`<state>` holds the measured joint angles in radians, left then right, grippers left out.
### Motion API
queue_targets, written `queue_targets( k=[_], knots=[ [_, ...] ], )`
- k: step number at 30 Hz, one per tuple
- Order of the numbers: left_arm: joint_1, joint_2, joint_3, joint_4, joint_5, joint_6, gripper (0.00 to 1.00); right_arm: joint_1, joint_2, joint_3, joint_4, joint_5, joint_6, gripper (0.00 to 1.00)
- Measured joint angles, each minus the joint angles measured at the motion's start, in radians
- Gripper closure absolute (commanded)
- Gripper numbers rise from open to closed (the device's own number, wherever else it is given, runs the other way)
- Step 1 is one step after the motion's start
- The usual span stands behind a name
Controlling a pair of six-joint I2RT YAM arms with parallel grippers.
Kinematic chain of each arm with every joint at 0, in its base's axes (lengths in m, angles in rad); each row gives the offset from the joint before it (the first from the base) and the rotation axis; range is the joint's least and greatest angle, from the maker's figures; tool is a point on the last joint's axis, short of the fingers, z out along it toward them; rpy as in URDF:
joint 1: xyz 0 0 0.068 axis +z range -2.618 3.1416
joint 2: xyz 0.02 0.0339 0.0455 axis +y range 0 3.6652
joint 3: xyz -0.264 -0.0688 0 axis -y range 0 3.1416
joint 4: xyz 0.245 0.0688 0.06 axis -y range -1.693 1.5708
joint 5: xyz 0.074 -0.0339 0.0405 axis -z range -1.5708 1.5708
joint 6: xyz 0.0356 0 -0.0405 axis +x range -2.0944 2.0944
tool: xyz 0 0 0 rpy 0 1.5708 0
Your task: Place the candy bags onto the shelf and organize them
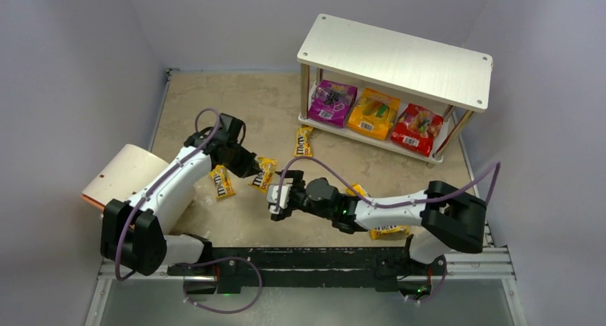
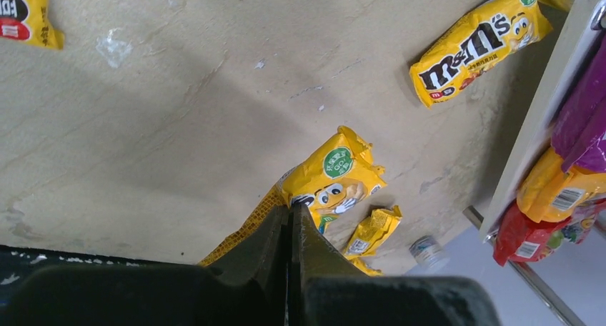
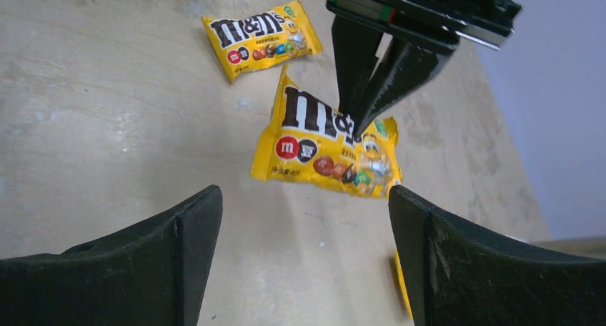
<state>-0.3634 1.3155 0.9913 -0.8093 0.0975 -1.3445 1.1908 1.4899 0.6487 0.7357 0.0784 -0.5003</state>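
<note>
Left claw (image 3: 354, 115): clenched on the upper edge of one yellow M&M's packet (image 3: 325, 154). The packet hangs from its tips, lifted off the table (image 1: 236, 97).
Right claw (image 1: 274, 201): jaws spread wide with nothing in them. It faces the hanging packet from just beside it.
Packet relative to the right claw: straight ahead and centred between the two fingers, touching neither.
How it should handle: light, I'd say. The foil looks soft and crinkly, so it would bend and swing from a pinch. The faces look slick, so the free lower edge or a flat side seam seems the best place to grab.
Loose packet (image 1: 222, 181): flat on the table, just beside the left claw.
Far packet (image 1: 305, 141): beyond both claws, near the shelf foot.
Shelf (image 1: 396, 58): well beyond the right claw. The purple pouch (image 1: 332, 103), orange pouch (image 1: 373, 114) and red pouch (image 1: 416, 129) stand side by side on its lower board.
</note>
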Motion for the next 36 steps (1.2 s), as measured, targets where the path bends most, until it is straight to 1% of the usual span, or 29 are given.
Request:
queue_targets(
  k=[3, 8, 14, 15, 20, 22, 23, 24, 26, 28, 31, 32, 33, 36],
  knots=[
    [-0.002, -0.012, 0.0, -0.023, 0.004, -0.03, 1.0, 0.007, 0.071, 0.028, 0.056, -0.01, -0.093, 0.15],
    [-0.01, -0.04, -0.003, -0.034, 0.011, -0.06, 1.0, 0.014, 0.143, 0.086, 0.098, -0.029, -0.178, 0.21],
    [-0.011, -0.052, -0.003, -0.044, 0.013, -0.069, 1.0, 0.015, 0.204, 0.143, 0.113, -0.012, -0.261, 0.47],
    [-0.01, -0.052, -0.003, -0.045, 0.011, -0.069, 1.0, 0.015, 0.208, 0.146, 0.112, -0.008, -0.272, 0.51],
    [-0.011, -0.055, -0.008, -0.036, 0.011, -0.069, 1.0, 0.021, 0.208, 0.146, 0.101, 0.01, -0.3, 0.75],
    [-0.011, -0.058, -0.01, -0.035, 0.01, -0.069, 1.0, 0.022, 0.204, 0.145, 0.094, 0.013, -0.306, 0.83],
    [-0.011, -0.06, -0.01, -0.035, 0.01, -0.069, 0.98, 0.022, 0.2, 0.145, 0.092, 0.013, -0.307, 0.85],
    [-0.011, -0.061, -0.01, -0.034, 0.011, -0.069, 0.91, 0.022, 0.194, 0.144, 0.089, 0.012, -0.307, 0.87],
    [-0.011, -0.063, -0.01, -0.035, 0.011, -0.066, 0.74, 0.022, 0.176, 0.14, 0.074, 0.008, -0.306, 0.88],
    [-0.013, -0.063, -0.008, -0.035, 0.0, -0.05, 0.54, 0.021, 0.154, 0.132, 0.058, -0.003, -0.306, 0.88],
    [-0.012, -0.063, 0.014, -0.037, -0.054, -0.011, 0.27, 0.021, 0.1, 0.123, 0.023, -0.03, -0.304, 0.89],
    [-0.012, -0.063, 0.033, -0.045, -0.082, 0.008, 0.2, 0.021, 0.072, 0.119, 0.005, -0.046, -0.303, 0.89],
    [-0.012, -0.063, 0.056, -0.056, -0.108, 0.029, 0.18, 0.021, 0.045, 0.114, -0.008, -0.053, -0.301, 0.89],
    [-0.012, -0.064, 0.169, -0.101, -0.213, 0.086, 0.16, 0.018, -0.072, 0.109, -0.076, -0.076, -0.3, 0.9]
  ],
)
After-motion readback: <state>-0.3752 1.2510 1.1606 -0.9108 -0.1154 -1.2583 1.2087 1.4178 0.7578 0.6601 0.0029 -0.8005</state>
